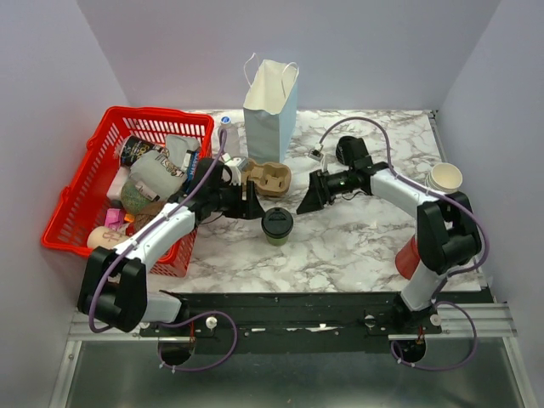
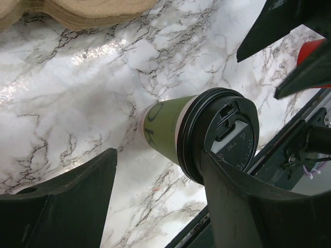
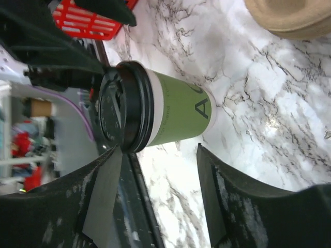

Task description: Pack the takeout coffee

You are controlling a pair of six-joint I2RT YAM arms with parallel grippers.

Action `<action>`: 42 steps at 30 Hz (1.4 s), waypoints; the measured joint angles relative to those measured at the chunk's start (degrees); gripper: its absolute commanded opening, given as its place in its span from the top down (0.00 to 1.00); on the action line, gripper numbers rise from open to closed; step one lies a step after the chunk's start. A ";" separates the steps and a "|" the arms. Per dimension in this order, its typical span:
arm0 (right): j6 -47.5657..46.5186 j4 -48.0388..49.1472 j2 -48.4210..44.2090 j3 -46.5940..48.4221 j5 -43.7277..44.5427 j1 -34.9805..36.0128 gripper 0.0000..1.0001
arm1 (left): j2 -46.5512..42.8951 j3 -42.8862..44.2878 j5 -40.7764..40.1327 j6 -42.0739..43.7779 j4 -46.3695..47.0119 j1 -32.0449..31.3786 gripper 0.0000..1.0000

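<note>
The lidded coffee cup (image 1: 277, 224) is seen upright mid-table, ungrasped. The left gripper (image 1: 255, 205) at its ten o'clock and the right gripper (image 1: 306, 202) at two o'clock are both spread open, empty. A grasp seems called for next, then carriage to the paper bag (image 1: 270, 110) at twelve o'clock.

- My left arm (image 1: 157, 234) stretches forward and inward, with the forearm angled toward the middle.
- My left fingers (image 2: 62, 206) are spread apart and grip nothing.
- My right arm (image 1: 399, 187) bends at the elbow and reaches leftward.
- My right fingers (image 3: 248, 206) are also spread and empty, facing my left fingers without touching them.
</note>
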 measured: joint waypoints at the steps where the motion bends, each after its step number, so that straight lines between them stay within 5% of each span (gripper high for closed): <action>1: -1.79 -0.26 -1.03 -0.46 0.17 0.00 0.22 | 0.11 0.07 0.00 -0.02 0.02 0.00 0.27; 15: -28.63 2.75 -12.44 -3.98 6.03 10.40 0.12 | -1.11 1.05 -1.11 0.61 -1.60 0.61 0.26; 42: -42.97 7.10 -12.98 -6.73 14.71 17.44 0.09 | 4.87 3.54 -0.68 2.78 -5.01 1.42 0.25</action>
